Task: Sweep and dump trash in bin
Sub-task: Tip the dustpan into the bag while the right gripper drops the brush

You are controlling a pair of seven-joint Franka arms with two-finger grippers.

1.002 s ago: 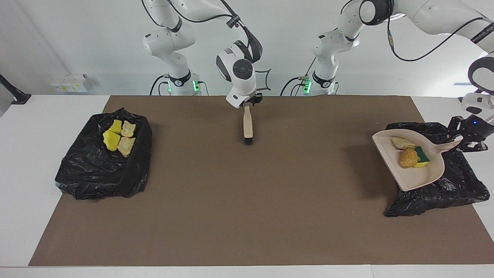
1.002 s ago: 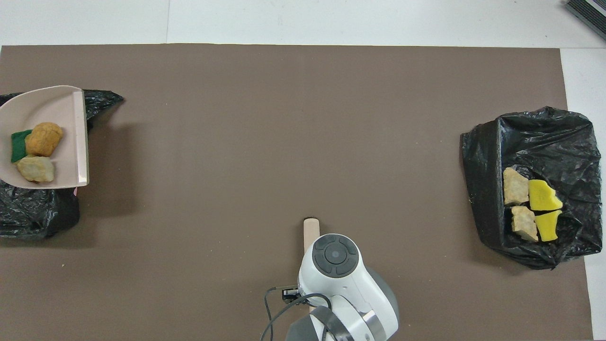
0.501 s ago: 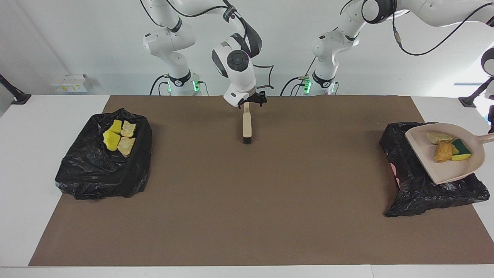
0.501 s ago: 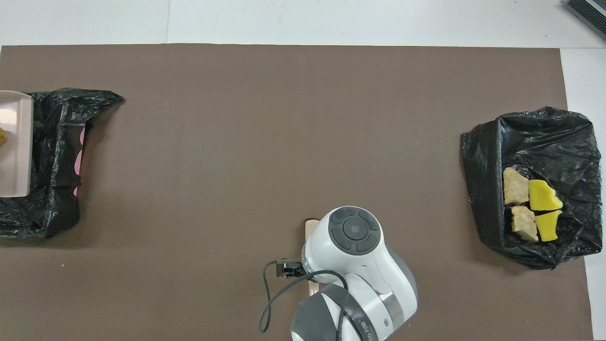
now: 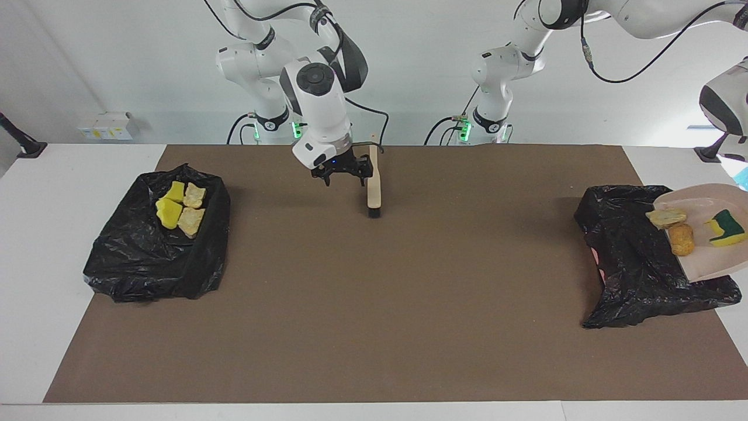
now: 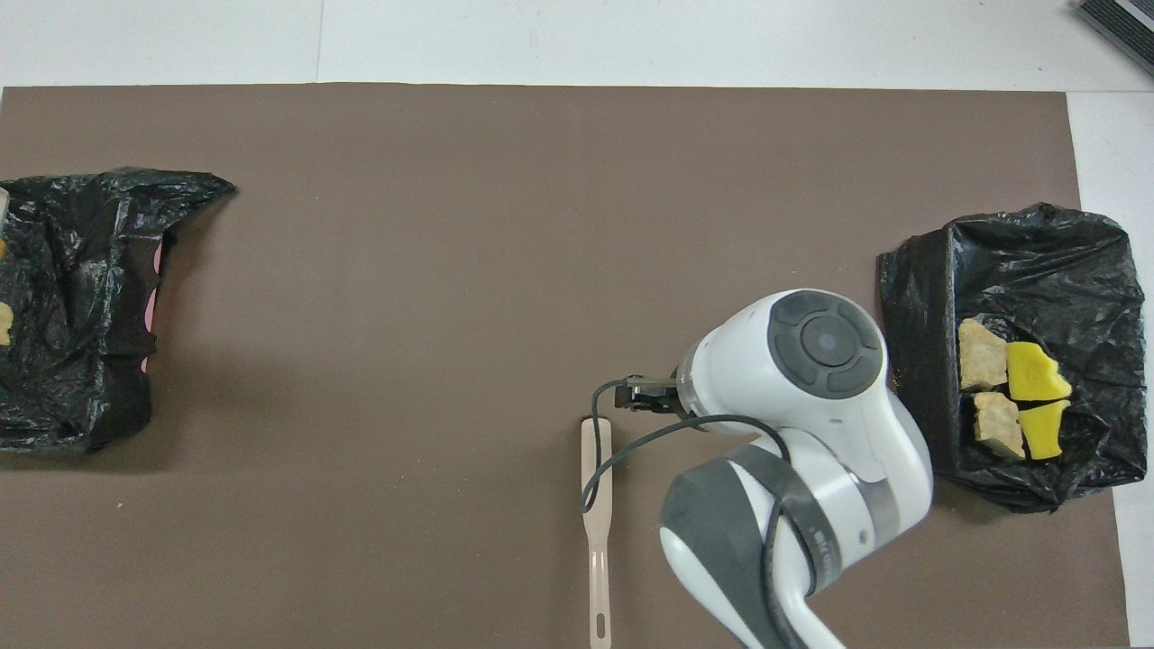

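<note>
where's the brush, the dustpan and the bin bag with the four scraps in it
brush [image 5: 374, 188]: facing view, middle of its pale handle.
dustpan [image 5: 710, 258]: facing view, bare tray surface below the scraps.
bin bag with four scraps [image 5: 146, 263]: facing view, black plastic front wall.

This is a robotics lab, not a home. Two white robot arms [image 5: 263, 64] are bolted at the edge of a white table [image 5: 52, 193], green lights glowing at their bases and cables trailing. A plain brown mat [image 5: 374, 304] covers the work surface, the wall is bare white, and a socket strip [image 5: 105, 126] sits against it.
</note>
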